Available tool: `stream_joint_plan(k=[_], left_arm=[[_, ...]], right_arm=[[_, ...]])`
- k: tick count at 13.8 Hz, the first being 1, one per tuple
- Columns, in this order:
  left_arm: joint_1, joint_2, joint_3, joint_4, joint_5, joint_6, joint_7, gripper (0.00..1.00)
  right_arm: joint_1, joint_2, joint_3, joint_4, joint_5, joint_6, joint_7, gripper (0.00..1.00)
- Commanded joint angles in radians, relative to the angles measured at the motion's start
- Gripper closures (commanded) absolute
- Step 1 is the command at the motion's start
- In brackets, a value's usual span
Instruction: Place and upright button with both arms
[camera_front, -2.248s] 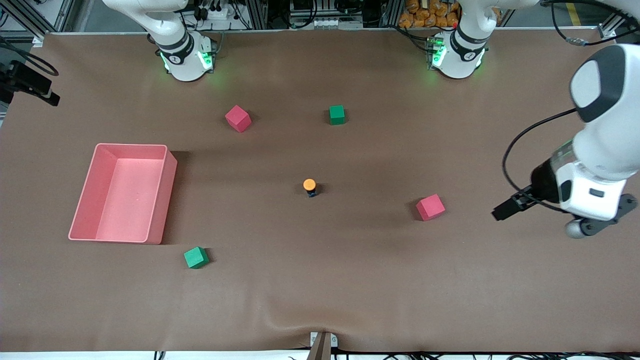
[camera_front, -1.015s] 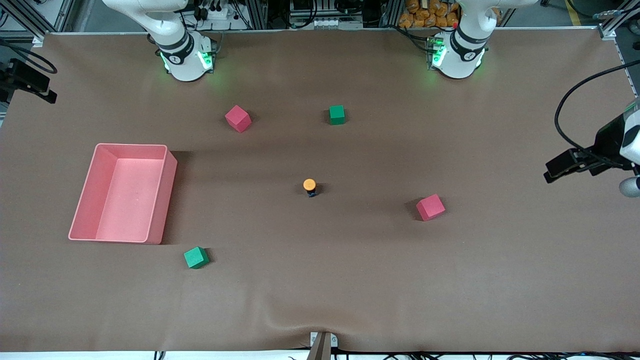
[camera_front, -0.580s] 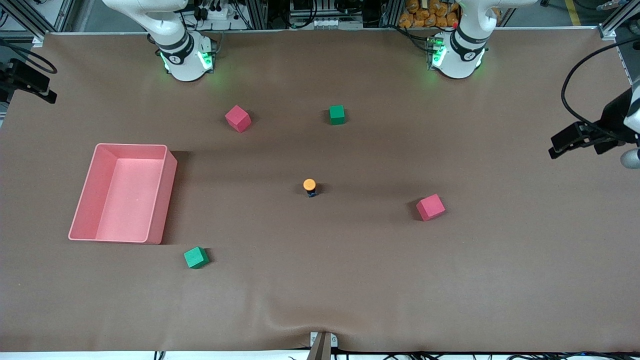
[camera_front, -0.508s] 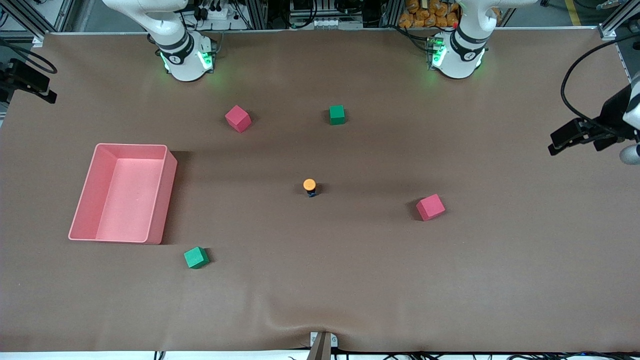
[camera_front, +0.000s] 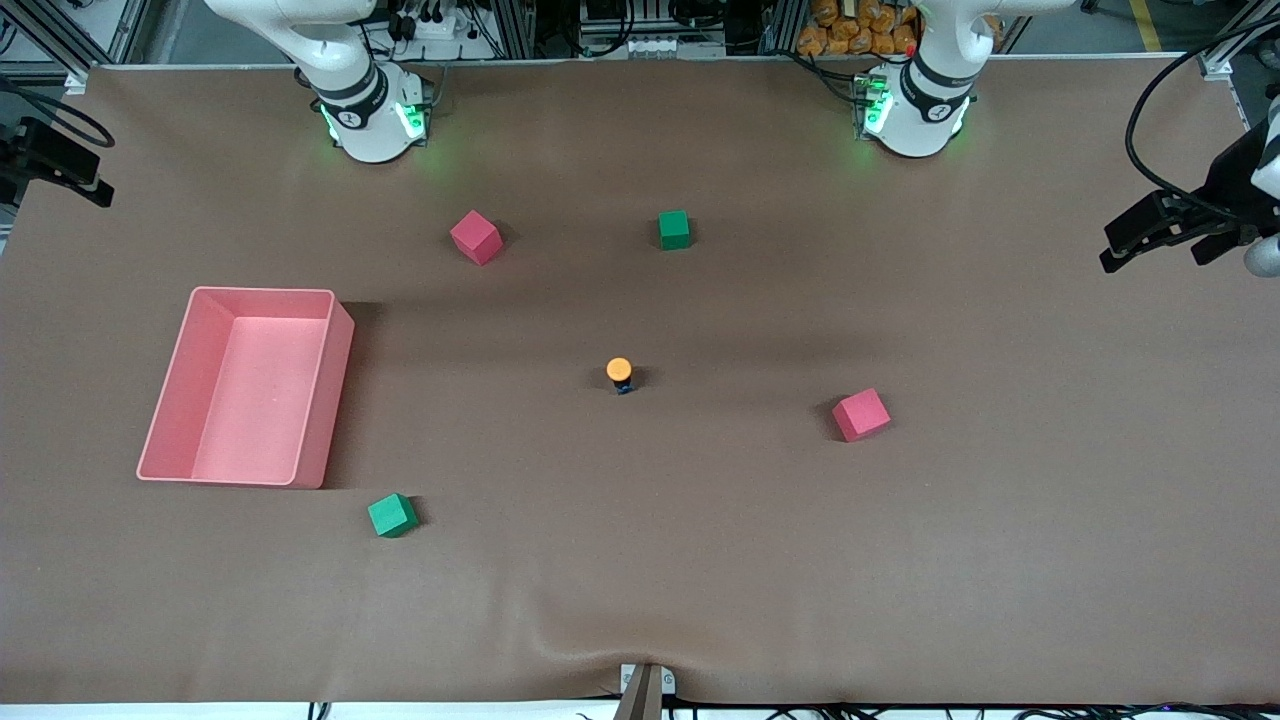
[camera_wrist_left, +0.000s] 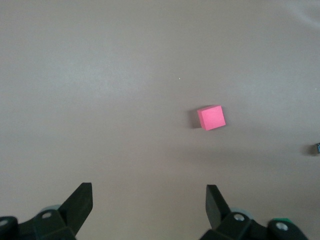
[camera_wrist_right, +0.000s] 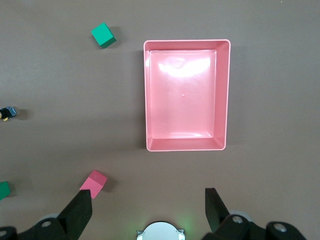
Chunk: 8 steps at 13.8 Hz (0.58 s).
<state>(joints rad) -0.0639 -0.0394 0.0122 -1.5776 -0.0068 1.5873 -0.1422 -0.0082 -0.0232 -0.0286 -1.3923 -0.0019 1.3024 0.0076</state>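
Observation:
The button stands upright in the middle of the table, orange cap up over its black body. Nothing touches it. It shows at the edge of the left wrist view as a dark speck and of the right wrist view. My left gripper hangs open and empty, high over bare table at the left arm's end, well away from the button. My right gripper is open and empty too, high above the table at the right arm's end.
A pink tray lies toward the right arm's end. A red cube and a green cube sit near the bases. A second red cube and a second green cube lie nearer the front camera.
My left arm has drawn back from near the red cube toward its own end of the table and toward the bases. The button and cubes have not moved.

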Motion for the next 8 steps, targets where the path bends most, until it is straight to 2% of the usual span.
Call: stream_joint_plan(k=[1, 4, 6, 8], left_arm=[[0.001, -0.05, 0.003, -0.042, 0.011, 0.005, 0.026, 0.0], [-0.011, -0.053, 0.005, -0.044, 0.01, -0.021, 0.024, 0.0], [-0.049, -0.054, 0.038, -0.045, 0.01, -0.029, 0.024, 0.0], [-0.056, -0.053, 0.041, -0.042, 0.011, -0.029, 0.024, 0.0]], right_arm=[[-0.001, 0.005, 0.006, 0.018, -0.018, -0.009, -0.011, 0.0], [-0.001, 0.005, 0.006, 0.018, -0.018, -0.009, -0.011, 0.0], [-0.001, 0.005, 0.006, 0.018, -0.018, -0.009, -0.011, 0.0], [-0.001, 0.005, 0.006, 0.018, -0.018, -0.009, -0.011, 0.0]])
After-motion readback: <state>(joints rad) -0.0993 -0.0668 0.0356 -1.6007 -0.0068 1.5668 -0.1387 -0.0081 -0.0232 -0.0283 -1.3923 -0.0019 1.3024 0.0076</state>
